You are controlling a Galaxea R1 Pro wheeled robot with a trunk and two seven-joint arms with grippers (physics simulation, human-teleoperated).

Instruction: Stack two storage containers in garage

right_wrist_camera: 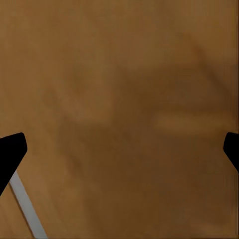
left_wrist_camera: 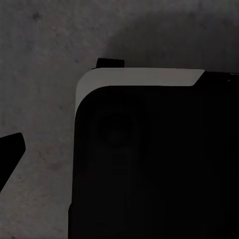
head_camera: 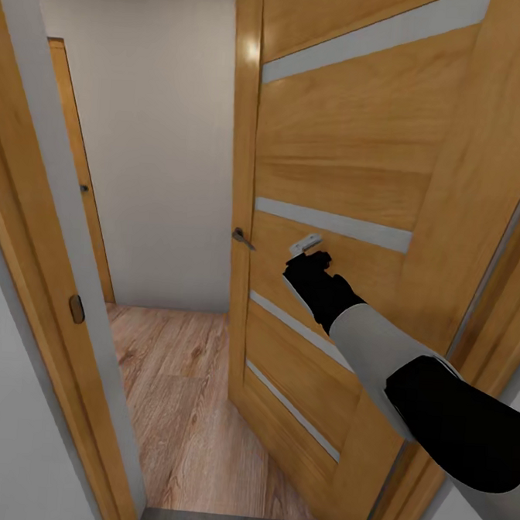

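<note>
Pincer work first: my right pincer (head_camera: 307, 257) is held in front of the door (head_camera: 352, 166), its black fingers (right_wrist_camera: 11, 152) spread wide apart in the right wrist view with nothing between them but wood grain and one pale inlay stripe (right_wrist_camera: 27, 209). My left pincer (left_wrist_camera: 12, 149) hangs low over grey speckled floor (left_wrist_camera: 40, 59), beside what I take to be the robot's own dark body; only one fingertip shows there, so I cannot tell whether it is apart or together.

From the head view, the right arm reaches across to the door panel just beside the lever handle (head_camera: 242, 237), which sits on the door's free edge. The door stands part open, and beyond it lies a wood plank hallway floor (head_camera: 181, 394) with a pale wall and a second door frame at the far left.

Neither container is anywhere in these views, so I judge I am in transit between rooms.

Risks, as I judge them: pushing near the free edge with open fingers could let them slide off or snag the handle. If the door swings back, it may catch the arm. The gap looks narrow, so the base could clip the left jamb (head_camera: 64, 293).
</note>
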